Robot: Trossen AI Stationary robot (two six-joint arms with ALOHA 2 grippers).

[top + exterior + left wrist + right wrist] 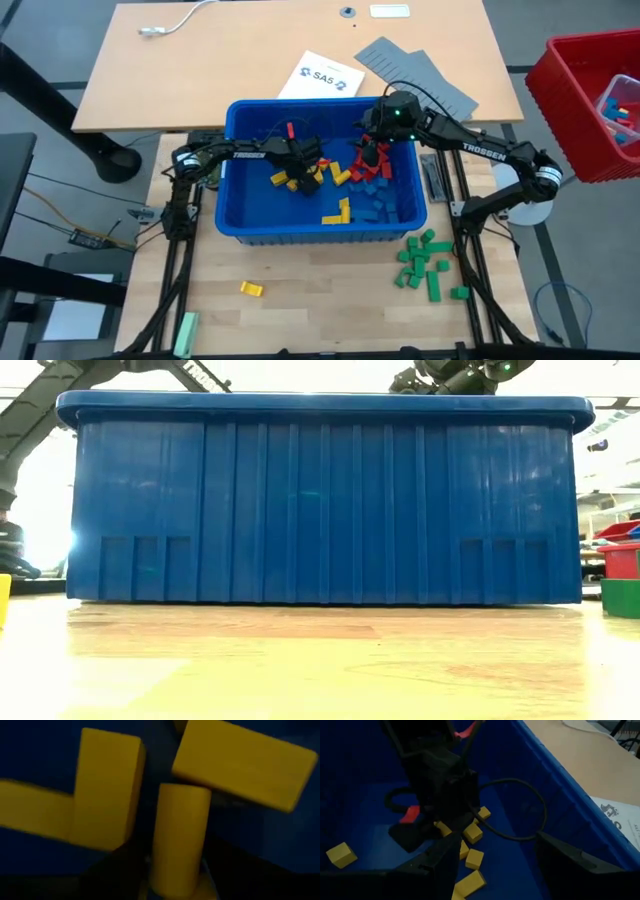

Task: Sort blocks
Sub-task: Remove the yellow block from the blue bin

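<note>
1. The left claw [306, 170] is down inside the blue bin [232, 180], over a cluster of yellow blocks [285, 181] on the bin floor.
2. In the left wrist view its dark fingers [115, 870] stand on either side of one yellow block [180, 837]; whether they press on it cannot be told. Two more yellow blocks lie just beyond it.
3. The right claw [372, 150] hangs in the bin's far right part, its jaws released and spread, grasping nothing.
4. Directly beneath the right claw sits a heap of red blocks [372, 160] and blue blocks [378, 195].
5. Another pair of yellow blocks [338, 213] lies between the two claws, nearer the bin's front wall.
6. Outside the bin, on the worktop [330, 290], green blocks [425, 262] are gathered in front of the right claw's side, and a single yellow block [251, 288] lies alone in front of the left claw's side.
</note>
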